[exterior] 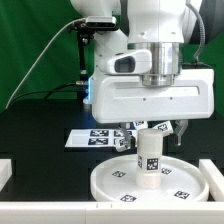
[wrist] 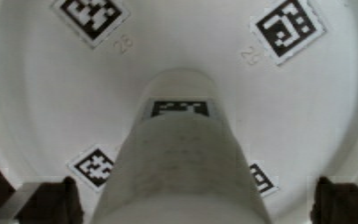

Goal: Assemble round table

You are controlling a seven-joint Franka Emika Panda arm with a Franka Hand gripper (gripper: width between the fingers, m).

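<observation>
The hand (exterior: 150, 130) straddles the top of the short thick white plastic cylindrical leg (exterior: 148, 152), upright near the centre of the large round rimmed white disc (exterior: 100, 183); whether it clamps the leg is unclear, and it should keep the leg vertical while seating it.

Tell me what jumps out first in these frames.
The short white leg stands upright near the middle of the round disc, low in the exterior view, directly under the bulky white arm. The dark fingers flank the leg with gaps on both sides. Behind, the marker board lies on the black table.
</observation>
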